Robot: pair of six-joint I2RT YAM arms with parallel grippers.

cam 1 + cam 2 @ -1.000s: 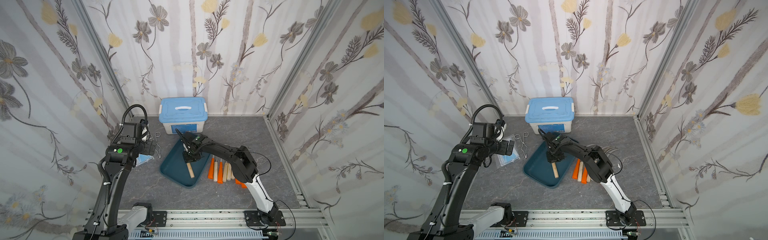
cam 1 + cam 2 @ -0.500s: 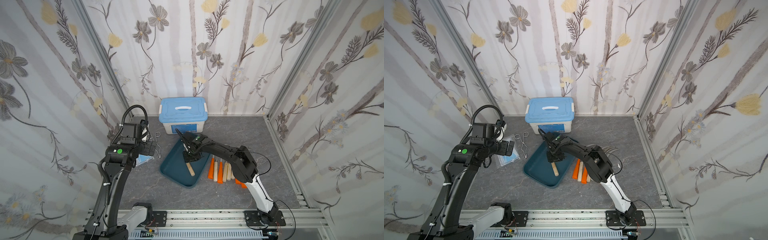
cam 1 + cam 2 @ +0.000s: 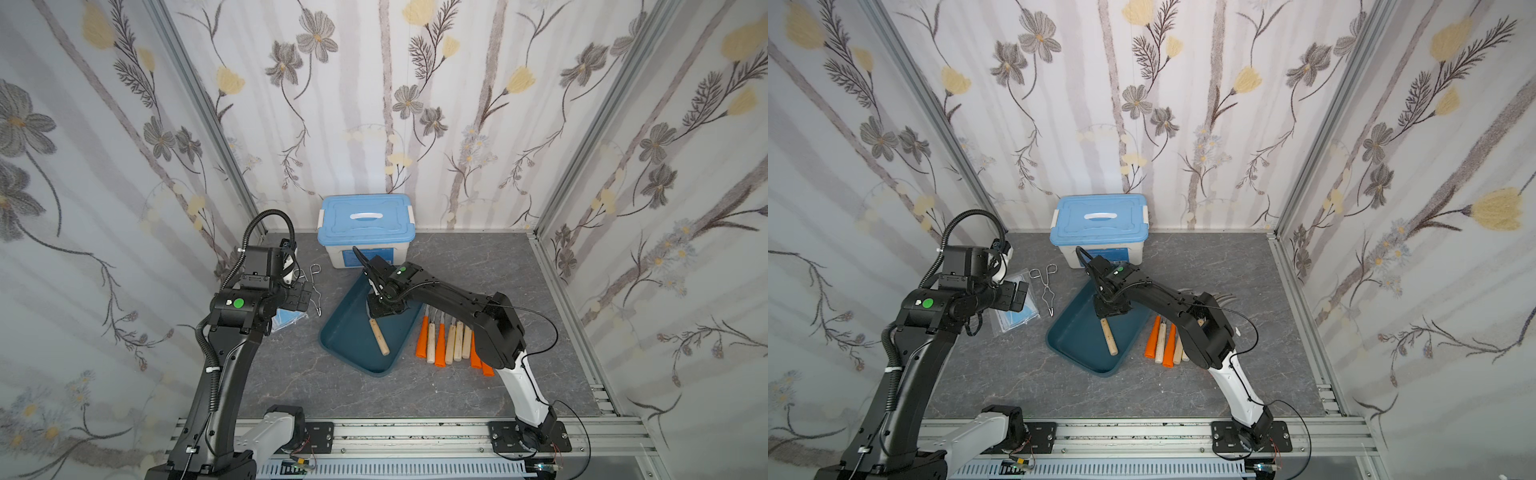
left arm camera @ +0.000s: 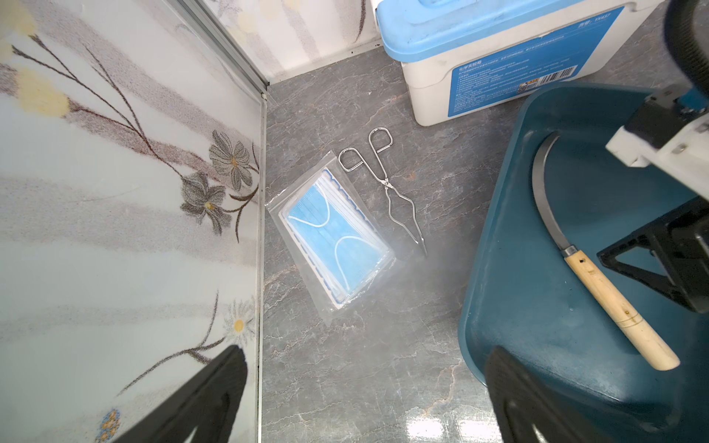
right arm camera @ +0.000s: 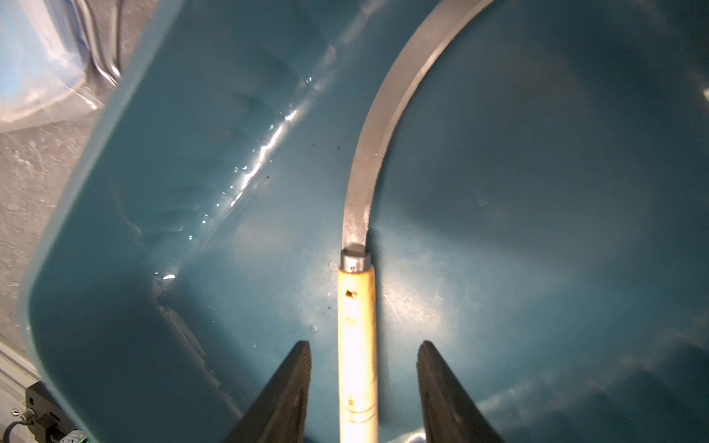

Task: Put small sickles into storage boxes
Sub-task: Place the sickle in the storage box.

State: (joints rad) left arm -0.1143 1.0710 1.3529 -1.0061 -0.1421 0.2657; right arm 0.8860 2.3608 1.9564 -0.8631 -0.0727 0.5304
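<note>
Fingers (image 5: 291,387) of the right gripper (image 5: 363,347) stood part-open, gripping nothing; the left gripper (image 4: 366,351) hung wide and empty, off beside the tray (image 3: 347,332). Just outside the tray lay a row of sickles (image 3: 451,340). One wooden-handled sickle (image 5: 356,307) lay flat inside it, handle between the right fingers, gaps both sides. Judged step: drop-off, nearly finished. Next move called for lifting clear without nudging the handle, then reaching for the row.

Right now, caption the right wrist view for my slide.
Right gripper open astride the pale wooden-handled sickle lying in the dark teal plastic tray.
</note>
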